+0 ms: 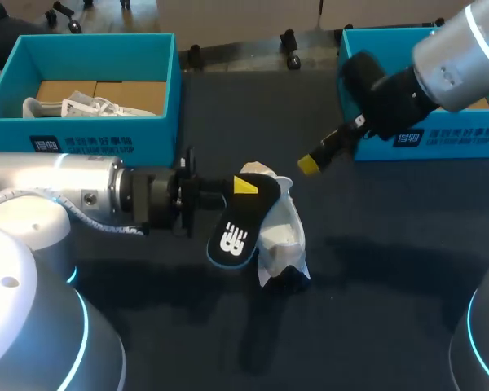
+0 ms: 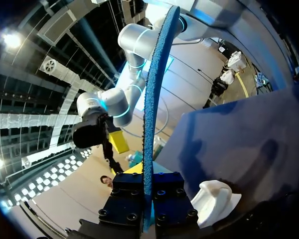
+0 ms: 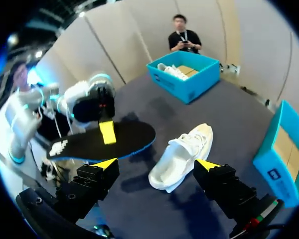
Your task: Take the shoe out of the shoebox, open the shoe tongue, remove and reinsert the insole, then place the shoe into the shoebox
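A white shoe [image 1: 281,234] stands on its sole on the dark table, with nothing gripping it. My left gripper [image 1: 243,186] is shut on the toe end of a black insole [image 1: 238,226] with a white logo, held in the air just left of the shoe. In the left wrist view the insole [image 2: 152,99] shows edge-on, pinched between the fingers, and the shoe [image 2: 215,199] lies beside them. My right gripper [image 1: 310,163] hangs open above and behind the shoe. In the right wrist view it [image 3: 157,164] straddles the shoe [image 3: 182,155] from above, with the insole [image 3: 104,142] off to one side.
A blue shoebox [image 1: 81,130] at the back left holds another white shoe [image 1: 81,106]. A second blue shoebox [image 1: 428,142] stands at the back right, behind my right arm. The right wrist view shows both boxes [image 3: 187,82] [image 3: 284,149].
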Tool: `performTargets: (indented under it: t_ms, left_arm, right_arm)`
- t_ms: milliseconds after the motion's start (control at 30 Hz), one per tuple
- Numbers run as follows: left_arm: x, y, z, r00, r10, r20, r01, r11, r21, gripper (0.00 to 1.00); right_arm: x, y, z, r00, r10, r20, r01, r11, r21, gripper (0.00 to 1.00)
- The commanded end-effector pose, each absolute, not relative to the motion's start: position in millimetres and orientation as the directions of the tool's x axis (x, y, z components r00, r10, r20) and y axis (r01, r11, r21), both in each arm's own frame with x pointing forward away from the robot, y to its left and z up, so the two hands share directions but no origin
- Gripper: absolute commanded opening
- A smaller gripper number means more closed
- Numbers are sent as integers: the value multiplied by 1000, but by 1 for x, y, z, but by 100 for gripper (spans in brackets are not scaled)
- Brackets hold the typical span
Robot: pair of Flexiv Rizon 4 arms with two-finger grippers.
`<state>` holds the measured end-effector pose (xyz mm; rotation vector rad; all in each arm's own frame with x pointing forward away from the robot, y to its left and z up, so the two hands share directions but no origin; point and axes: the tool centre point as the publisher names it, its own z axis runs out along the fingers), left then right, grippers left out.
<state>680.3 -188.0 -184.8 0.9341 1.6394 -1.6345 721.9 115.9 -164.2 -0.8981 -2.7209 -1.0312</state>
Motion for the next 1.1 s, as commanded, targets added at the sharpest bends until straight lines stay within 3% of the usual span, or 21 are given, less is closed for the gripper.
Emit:
performTargets:
  t_ms: [33, 433, 1100]
  left_arm:
    - [674, -183, -184, -555, 43, -830, 831, -17, -556, 0]
    - [667, -185, -196, -585, 37, -810, 810, -15, -586, 0]
    - [662, -196, -221, -614, 17, -789, 789, 11, -614, 0]
  right_arm:
    - [713, 113, -164, -934, 350, 77, 321, 722, 613, 100]
    - [696, 103, -180, -984, 167, -68, 115, 871, 477, 100]
    - [693, 99, -184, -984, 179, -22, 151, 884, 443, 100]
